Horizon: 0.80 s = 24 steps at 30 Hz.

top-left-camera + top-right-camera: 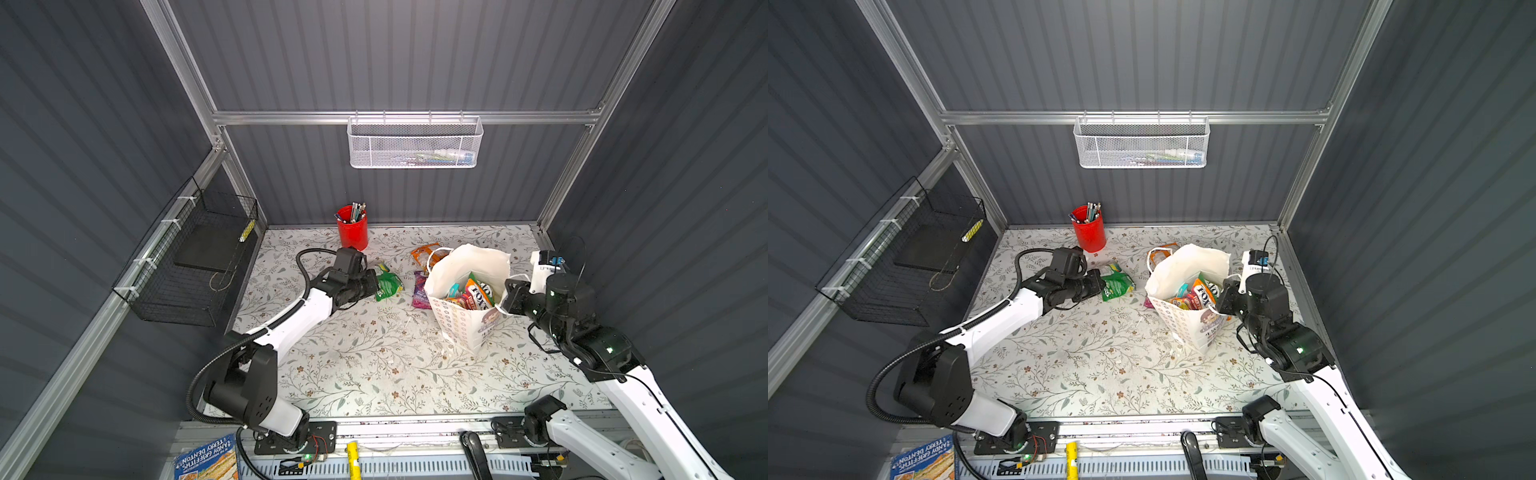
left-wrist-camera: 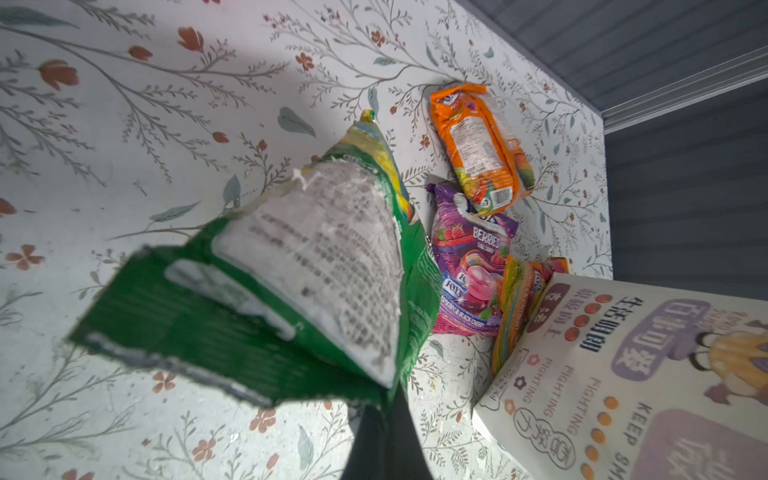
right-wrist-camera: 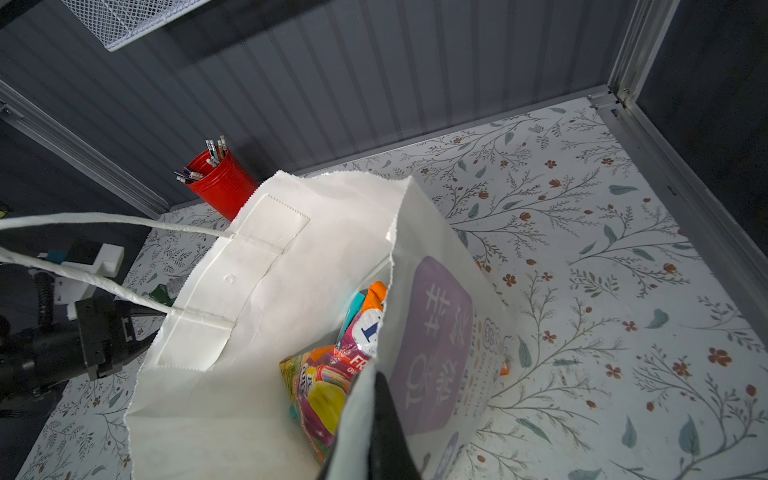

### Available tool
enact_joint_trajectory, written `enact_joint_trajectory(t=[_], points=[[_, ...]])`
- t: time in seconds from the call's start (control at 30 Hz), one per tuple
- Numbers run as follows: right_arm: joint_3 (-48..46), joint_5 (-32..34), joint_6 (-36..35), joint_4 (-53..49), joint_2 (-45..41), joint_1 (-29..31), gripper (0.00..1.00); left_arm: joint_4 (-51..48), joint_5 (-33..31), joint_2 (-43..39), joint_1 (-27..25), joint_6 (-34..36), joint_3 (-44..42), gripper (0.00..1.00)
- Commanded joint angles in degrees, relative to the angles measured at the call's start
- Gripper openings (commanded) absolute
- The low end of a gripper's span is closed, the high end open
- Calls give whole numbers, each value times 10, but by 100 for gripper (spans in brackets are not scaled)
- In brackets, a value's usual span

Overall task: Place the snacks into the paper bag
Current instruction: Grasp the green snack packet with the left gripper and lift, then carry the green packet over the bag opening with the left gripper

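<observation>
Left wrist: left end effector [image 2: 379, 401] pinches crinkled green packet [image 2: 266, 299]; right wrist: right end effector [image 3: 380, 388] clamps paper bag [image 3: 249, 291].

Bright overhead light, blurred wrist-view foregrounds

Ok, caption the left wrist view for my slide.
Left tool pinching the green packet; orange packet and purple packet lie on the table by the paper bag.

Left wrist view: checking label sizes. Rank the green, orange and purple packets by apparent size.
1. green packet, but nearest the camera.
2-3. orange packet and purple packet look alike; purple is partly hidden.
</observation>
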Motion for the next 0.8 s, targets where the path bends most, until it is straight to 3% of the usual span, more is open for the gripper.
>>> enact_joint_trajectory(t=[0.0,0.23,0.4,0.6,0.77], points=[[1,2,-7,22,-4,3,0,-30,-19,-47,3,21,6,0],[2,2,-7,22,-3,3,0,-64,-1,-143,3,20,28,0],[2,5,-8,22,-4,3,0,-73,53,-189,2,24,68,0],[2,3,-8,23,-3,2,0,-84,93,-208,2,51,141,0],[2,3,-8,24,0,3,0,-53,177,-199,0,43,183,0]])
